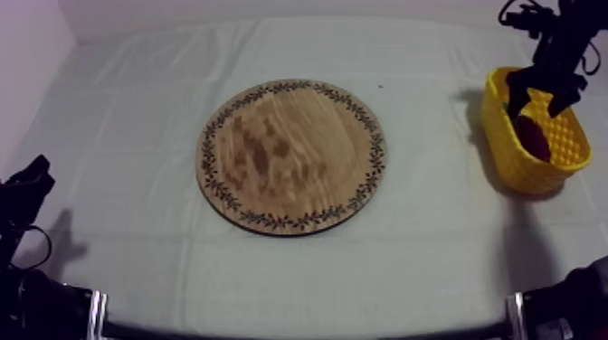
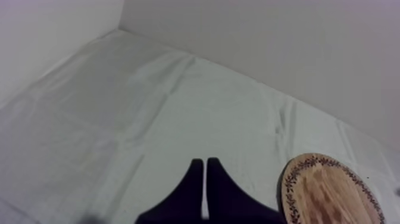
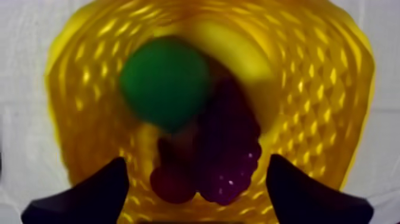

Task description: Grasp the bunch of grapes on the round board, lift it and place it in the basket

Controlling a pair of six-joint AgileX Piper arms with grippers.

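The bunch of grapes [image 3: 229, 149], dark purple, lies inside the yellow basket [image 3: 321, 77] with no finger touching it. My right gripper [image 3: 197, 164] hangs open just above the basket, one black finger to each side of the fruit. In the top view the basket [image 1: 507, 149] stands at the table's right edge with my right gripper [image 1: 543, 95] over its opening. The round wooden board [image 1: 291, 155] in the middle of the table carries nothing. My left gripper [image 1: 32, 181] rests low at the left, and its fingers [image 2: 205, 173] lie together as a narrow wedge.
A green pear [image 3: 163, 83], a small red fruit [image 3: 172, 182] and what looks like a banana [image 3: 238, 47] share the basket with the grapes. The board's rim [image 2: 333, 190] shows beyond my left gripper. Grey-white cloth covers the table all around the board.
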